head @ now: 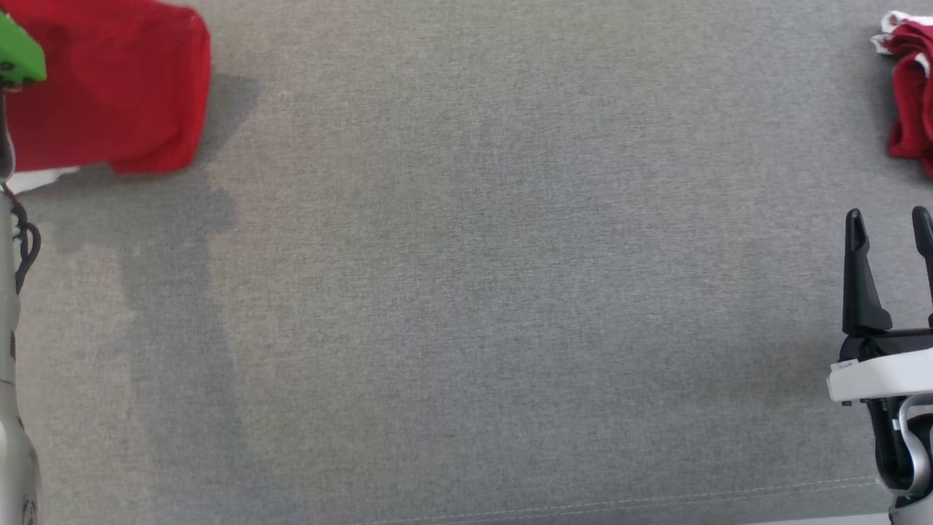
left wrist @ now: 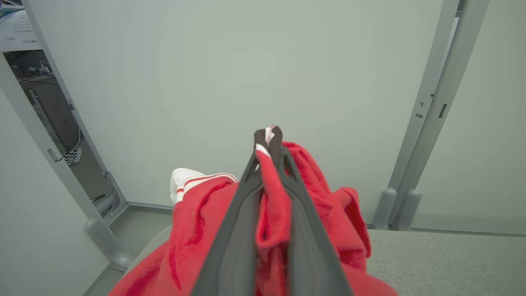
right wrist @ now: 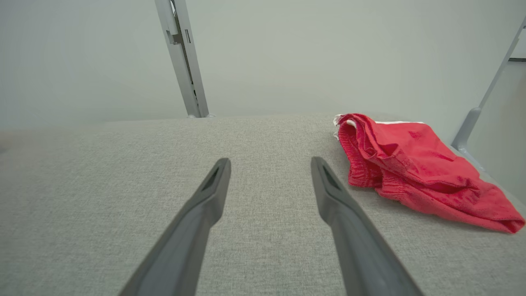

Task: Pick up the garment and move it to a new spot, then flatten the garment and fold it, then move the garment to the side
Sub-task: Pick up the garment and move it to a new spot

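A wide grey woven fabric surface [head: 466,292] spreads across the head view, with a line of stitching [head: 656,499] near its bottom edge and a soft shadow [head: 182,292] down its left part. At the upper left corner hangs the red garment [head: 109,87], beside the pale left forearm [head: 7,364] at the frame's edge.

In the left wrist view, the left gripper [left wrist: 268,142] is clamped on a fold of the red garment [left wrist: 197,230], with red cloth and a bit of white trim pinched between the dark fingertips. A white cuff with red stripes [left wrist: 185,183] pokes out to the left. Behind it stand pale grey-green wall panels [left wrist: 246,61] joined by grey metal posts [left wrist: 431,123].

The right gripper [head: 888,219] sits at the lower right, fingers spread apart and holding nothing. In its own wrist view the right gripper [right wrist: 270,162] hovers over the grey surface [right wrist: 102,185]. A second red garment [right wrist: 411,176], folded, with a gathered waistband and white edge, lies near the far right corner, well apart from the first.
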